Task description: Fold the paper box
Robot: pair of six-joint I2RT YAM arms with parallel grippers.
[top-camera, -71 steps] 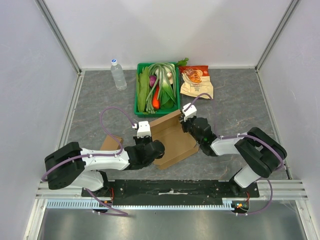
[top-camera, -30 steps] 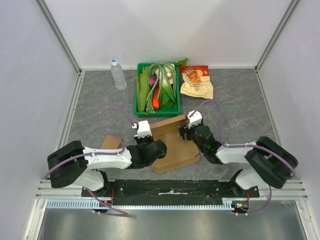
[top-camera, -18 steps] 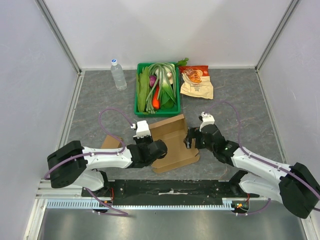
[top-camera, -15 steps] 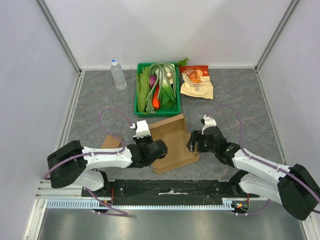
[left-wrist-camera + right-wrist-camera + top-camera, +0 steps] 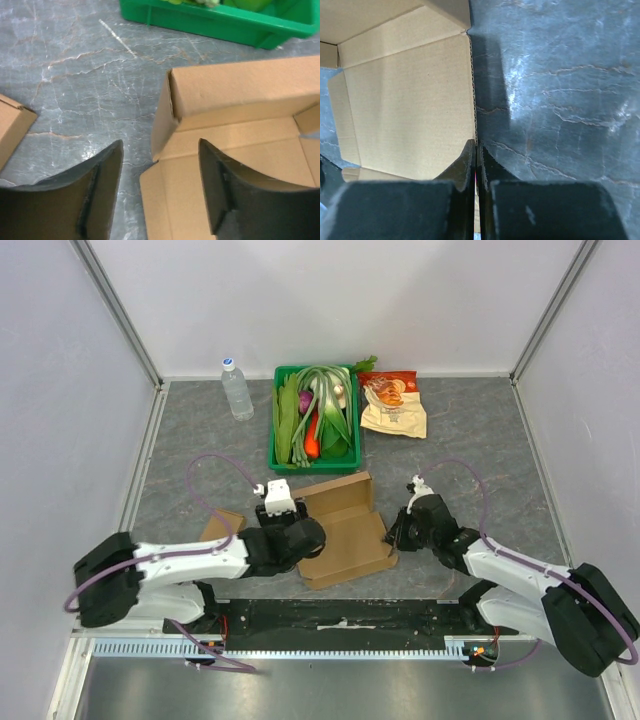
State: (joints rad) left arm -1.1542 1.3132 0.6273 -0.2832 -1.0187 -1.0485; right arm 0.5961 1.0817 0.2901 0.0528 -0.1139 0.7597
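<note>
- Astride a raised wall of the paper box (image 5: 350,535), the left gripper (image 5: 160,150) gapes; the right gripper (image 5: 476,150) is closed at its right flap edge, pinch unclear.
- Lying between both arms, it looks light and stiff, hinging at creases; flap edges suit gripping.
- Smooth table (image 5: 470,460) may let it slide; green crate (image 5: 300,463) sits just behind.

far edge: bottle (image 5: 236,388), green crate (image 5: 314,417), snack bag (image 5: 392,405) | near edge: paper box (image 5: 345,530), cardboard piece (image 5: 222,527) | left edge, far-right corner: open

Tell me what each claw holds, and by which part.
Right claw appears to pinch the box by the edge of its right flap. Left claw is open, holding nothing.
</note>
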